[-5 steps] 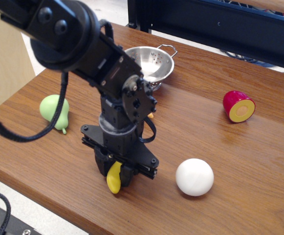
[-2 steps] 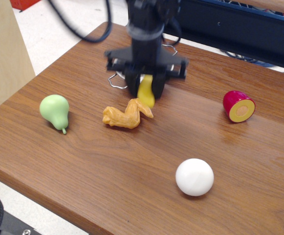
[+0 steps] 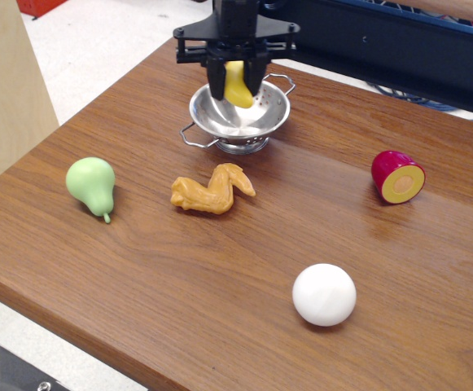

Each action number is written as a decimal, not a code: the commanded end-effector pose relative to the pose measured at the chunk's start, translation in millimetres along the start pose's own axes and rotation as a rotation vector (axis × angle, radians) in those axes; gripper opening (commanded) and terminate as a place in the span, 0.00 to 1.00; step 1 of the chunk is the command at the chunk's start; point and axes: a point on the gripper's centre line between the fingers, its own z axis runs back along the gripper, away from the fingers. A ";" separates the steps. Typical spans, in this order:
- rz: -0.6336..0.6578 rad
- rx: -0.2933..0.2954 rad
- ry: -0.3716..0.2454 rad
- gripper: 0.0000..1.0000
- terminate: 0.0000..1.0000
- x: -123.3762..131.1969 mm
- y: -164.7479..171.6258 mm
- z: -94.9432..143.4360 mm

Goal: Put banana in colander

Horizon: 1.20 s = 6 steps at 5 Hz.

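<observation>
Banana hung clenched in the gripper directly above the colander at the table's twelve o'clock edge, so carrying looked done and only lowering and release remained.

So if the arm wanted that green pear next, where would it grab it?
Probably across the fat round belly of the pear, coming straight down from above. It lies on its side on the table with its narrow stem end toward the camera, so the belly is the widest, steadiest part, and the fingers could close across it. The space around it looks free; the chicken wing toy lies well apart.
</observation>
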 end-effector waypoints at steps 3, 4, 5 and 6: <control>0.082 0.020 -0.030 1.00 0.00 29.1 10.5 11.7; 0.038 -0.025 -0.029 1.00 0.00 19.5 13.7 37.4; 0.000 -0.064 -0.047 1.00 0.00 14.5 14.8 55.2; 0.000 -0.064 -0.047 1.00 0.00 14.5 14.8 55.2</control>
